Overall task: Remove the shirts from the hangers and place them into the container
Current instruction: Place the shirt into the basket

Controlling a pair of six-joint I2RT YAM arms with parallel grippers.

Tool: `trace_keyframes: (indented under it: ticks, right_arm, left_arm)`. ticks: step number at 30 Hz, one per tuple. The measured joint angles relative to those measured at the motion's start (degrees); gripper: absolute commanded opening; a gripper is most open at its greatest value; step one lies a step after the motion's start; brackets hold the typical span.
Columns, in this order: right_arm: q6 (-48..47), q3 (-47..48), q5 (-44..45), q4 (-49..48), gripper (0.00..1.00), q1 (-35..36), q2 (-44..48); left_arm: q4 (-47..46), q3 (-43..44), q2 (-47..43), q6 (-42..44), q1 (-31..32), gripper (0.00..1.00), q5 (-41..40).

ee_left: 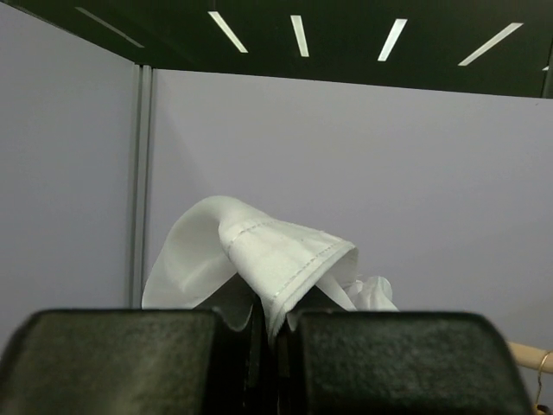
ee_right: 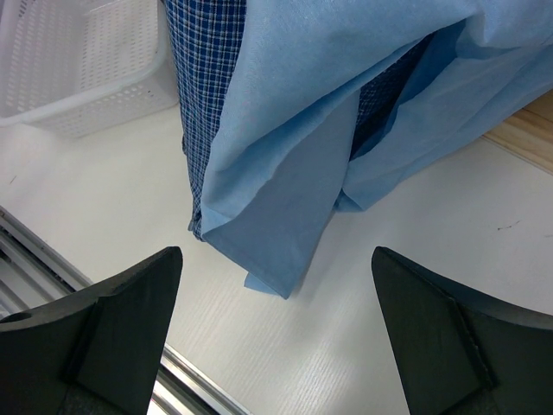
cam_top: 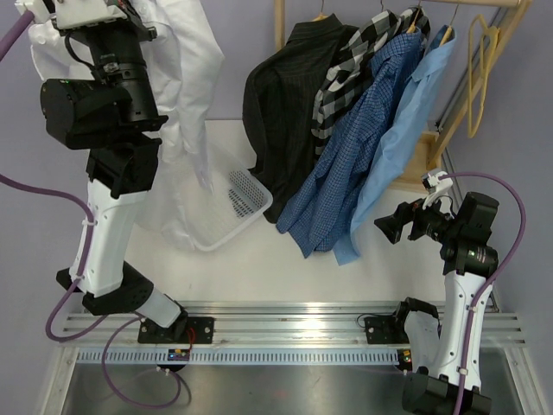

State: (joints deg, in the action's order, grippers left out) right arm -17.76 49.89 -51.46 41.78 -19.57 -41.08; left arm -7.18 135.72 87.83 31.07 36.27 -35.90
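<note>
Top external view: white shirt (cam_top: 186,104) off its hanger, held above the laundry basket (cam_top: 245,194), not yet dropped in.
Left jaws pinched on its fabric; right jaws wide, empty. To strip yet: black pinstriped (cam_top: 285,95), large-check (cam_top: 346,78), blue-check (cam_top: 346,164), light blue (cam_top: 397,147).

- Pale lilac partition walls (ee_left: 389,173) close off the space, and a vertical seam (ee_left: 143,181) joins two panels at a corner.
- Above them, a dark ceiling (ee_left: 173,26) carries narrow strip lights (ee_left: 299,35), all lit.
- The worktop (cam_top: 294,268) is white and matte, with soft shadows on it.
- A light-wood rack (cam_top: 279,26) stands at its far right, its flat base (ee_right: 529,130) resting on the worktop.
- A ribbed aluminium rail (cam_top: 294,313) runs along the near edge, with a grey metal surface (cam_top: 285,389) below it.
</note>
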Motion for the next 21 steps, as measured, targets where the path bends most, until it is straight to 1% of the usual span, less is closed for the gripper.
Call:
trace_keyframes:
  ticks: [4,8,11,13,17,21]
  right_arm:
    - [0.0,-0.1,0.0,0.0,0.99,-0.1,-0.3]
    - [0.0,-0.1,0.0,0.0,0.99,-0.1,-0.8]
    - [0.0,-0.1,0.1,0.0,0.99,-0.1,-0.9]
    - [0.0,-0.1,0.5,0.0,0.99,-0.1,-0.9]
    - [0.0,-0.1,1.1,0.0,0.99,-0.1,-0.9]
    - [0.0,-0.1,1.3,0.0,0.99,-0.1,-0.9]
  left_arm:
    - [-1.0,1.9,1.9,-5.0,-3.3,0.00,3.2]
    - [-4.3,4.6,3.3,-9.4,-5.8,0.00,6.0]
    - [-6.4,4.9,3.2,-12.0,-7.5,0.00,7.6]
    - [-7.3,4.0,2.6,-14.4,-9.5,0.00,8.7]
    - [-7.4,-0.9,1.0,-21.1,-14.8,0.00,10.3]
    - [-5.7,-4.2,1.3,-27.4,-18.9,0.00,11.9]
